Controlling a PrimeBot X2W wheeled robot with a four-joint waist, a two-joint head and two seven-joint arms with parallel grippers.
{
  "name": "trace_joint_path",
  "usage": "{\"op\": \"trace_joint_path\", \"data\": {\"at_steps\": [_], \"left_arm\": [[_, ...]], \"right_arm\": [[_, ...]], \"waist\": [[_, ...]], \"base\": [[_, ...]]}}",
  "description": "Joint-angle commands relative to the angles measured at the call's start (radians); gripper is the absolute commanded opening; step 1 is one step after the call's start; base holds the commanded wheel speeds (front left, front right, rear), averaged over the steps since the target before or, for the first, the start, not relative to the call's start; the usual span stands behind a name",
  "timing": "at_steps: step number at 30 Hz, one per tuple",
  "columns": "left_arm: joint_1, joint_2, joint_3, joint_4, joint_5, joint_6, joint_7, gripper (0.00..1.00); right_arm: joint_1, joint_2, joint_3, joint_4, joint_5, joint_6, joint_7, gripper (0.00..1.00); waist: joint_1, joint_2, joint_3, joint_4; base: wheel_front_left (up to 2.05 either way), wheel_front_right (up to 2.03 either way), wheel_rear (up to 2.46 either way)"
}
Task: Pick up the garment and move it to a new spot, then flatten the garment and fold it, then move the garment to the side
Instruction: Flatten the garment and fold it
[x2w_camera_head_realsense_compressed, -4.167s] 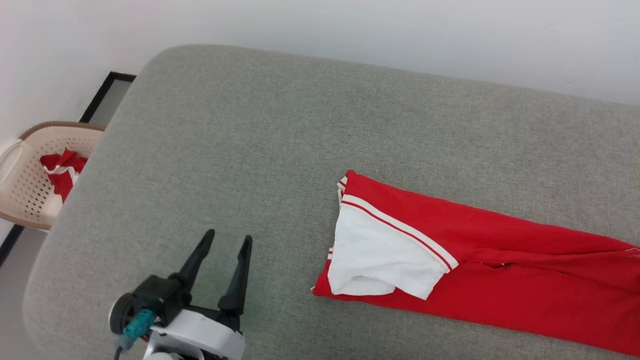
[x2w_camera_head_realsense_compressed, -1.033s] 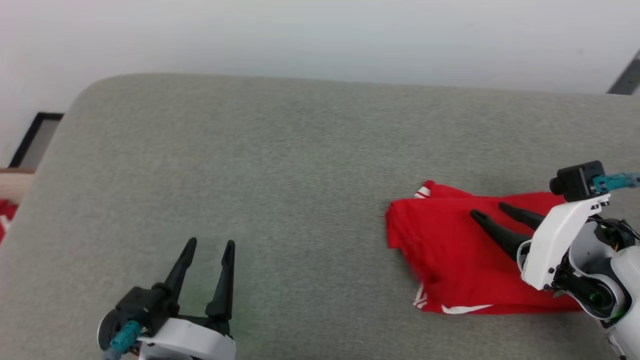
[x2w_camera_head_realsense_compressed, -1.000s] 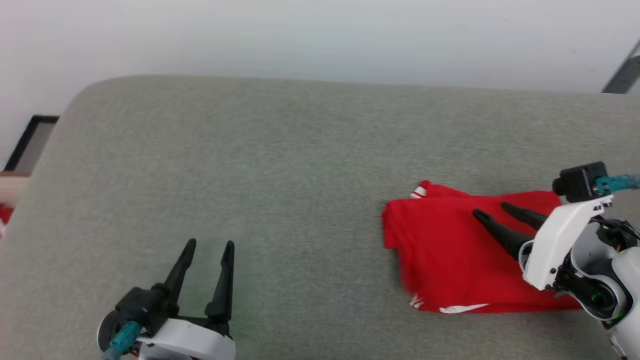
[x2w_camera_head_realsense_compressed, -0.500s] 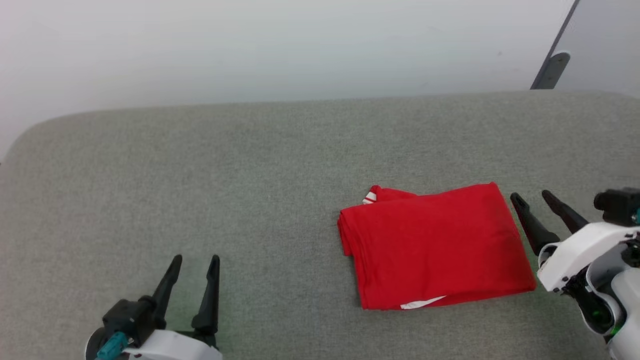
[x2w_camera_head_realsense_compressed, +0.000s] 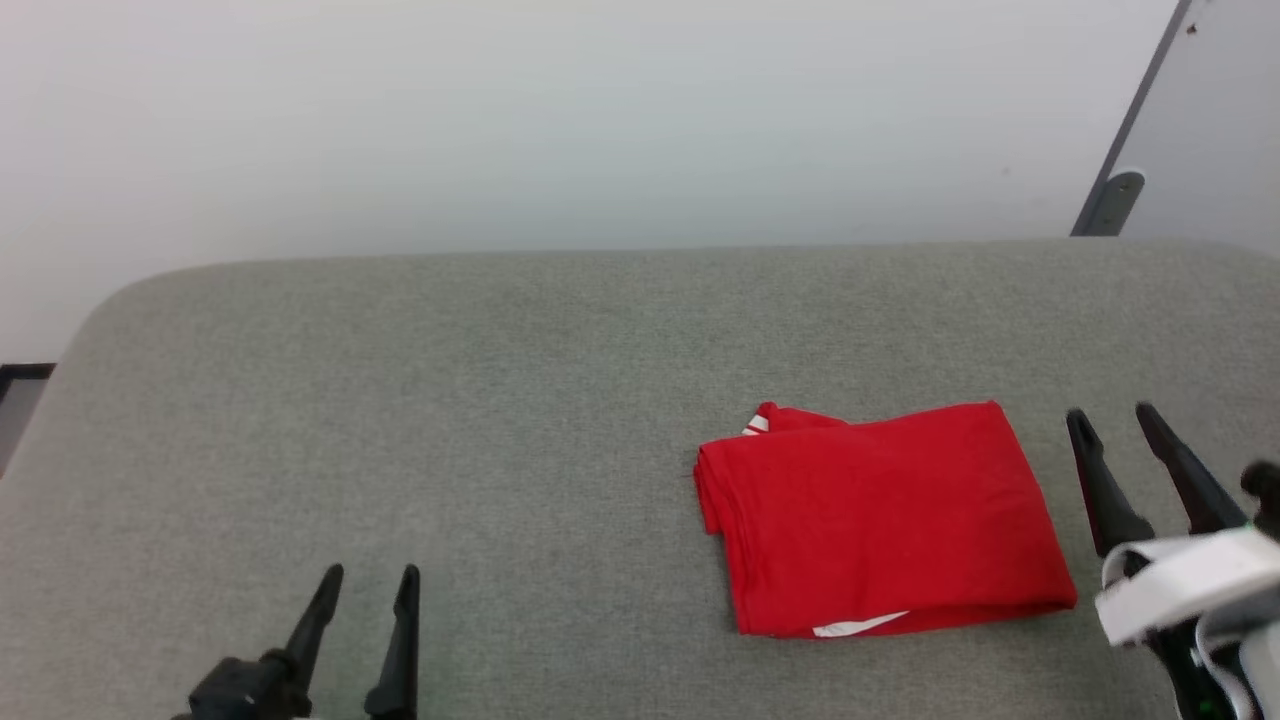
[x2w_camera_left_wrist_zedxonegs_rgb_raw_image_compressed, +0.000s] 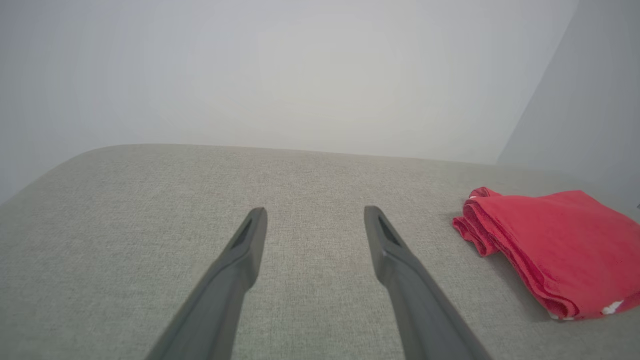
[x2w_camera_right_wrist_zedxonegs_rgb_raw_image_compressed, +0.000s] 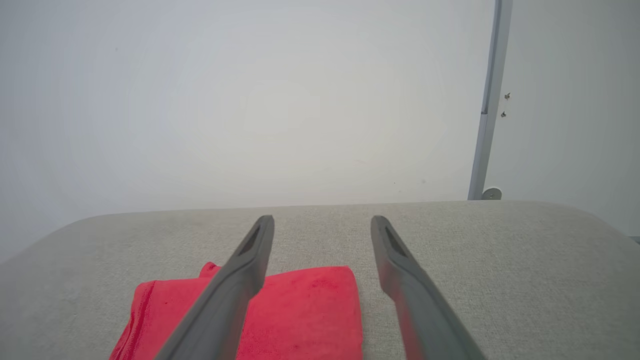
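Near left: left gripper (x2w_camera_head_realsense_compressed: 372, 572) is held well above bare cushion (x2w_camera_head_realsense_compressed: 450, 400), fingers spread, nothing between them. Near right: right gripper (x2w_camera_head_realsense_compressed: 1110, 413), fingers spread too, empty, just beside the garment's right edge. It's not touching the cloth as far as I can tell.

The garment (x2w_camera_head_realsense_compressed: 880, 520) lies right of centre on the cushion, folded into a red rectangle several layers thick. The stacked fold edge (x2w_camera_left_wrist_zedxonegs_rgb_raw_image_compressed: 500, 255) faces left. A bit of white trim (x2w_camera_head_realsense_compressed: 860, 627) pokes out at the near edge, and another bit at the far left corner. It's well apart from the left gripper.

Handling, my guess: light, soft knit, limp, nothing fragile, not slippery on this weave. It will sag and come unfolded if lifted by one layer or one corner. Best hold looks like pinching the whole stack at the right edge or near right corner, since the right gripper is closest. Sliding it flat could work too. A hold on two opposite edges would keep the fold. The fold looks done; whether it counts as moved aside I can't say.

Surface: grey woven upholstery, padded, with rounded corners. It likely gives a little, so fingertips could dig under the stack. Cloth-on-cloth drag may ruck the bottom layer.

Far: plain white wall (x2w_camera_head_realsense_compressed: 600, 120). At far right there's a grey panel (x2w_camera_head_realsense_compressed: 1220, 150) behind a dark strip (x2w_camera_head_realsense_compressed: 1134, 120), with a small round fitting (x2w_camera_head_realsense_compressed: 1120, 188) at its foot.
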Motion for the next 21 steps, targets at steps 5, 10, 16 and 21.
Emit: {"op": "trace_joint_path", "data": {"at_steps": [5,10,16,21], "left_arm": [[0.038,-0.001,-0.013,-0.026,0.029,-0.002,0.001,1.00],[0.071,-0.003,-0.018,-0.063,0.036,-0.002,0.001,1.00],[0.117,-0.001,-0.016,-0.115,0.036,-0.002,0.001,1.00],[0.138,0.002,-0.014,-0.152,0.039,-0.002,0.001,1.00]], "right_arm": [[0.133,0.056,-0.130,-0.111,-0.102,-0.001,-0.004,1.00],[0.247,0.097,-0.217,-0.206,-0.160,-0.002,-0.005,1.00],[0.362,0.124,-0.271,-0.306,-0.195,-0.002,-0.002,1.00],[0.426,0.151,-0.318,-0.389,-0.212,-0.002,0.024,1.00]], "waist": [[0.0000,0.0000,-0.021,0.026],[0.0000,0.0000,-0.035,0.043],[0.0000,0.0000,-0.043,0.058],[0.0000,0.0000,-0.044,0.065]], "base": [[0.00,0.00,0.00],[0.00,0.00,0.00],[0.00,0.00,0.00],[0.00,0.00,0.00]]}}
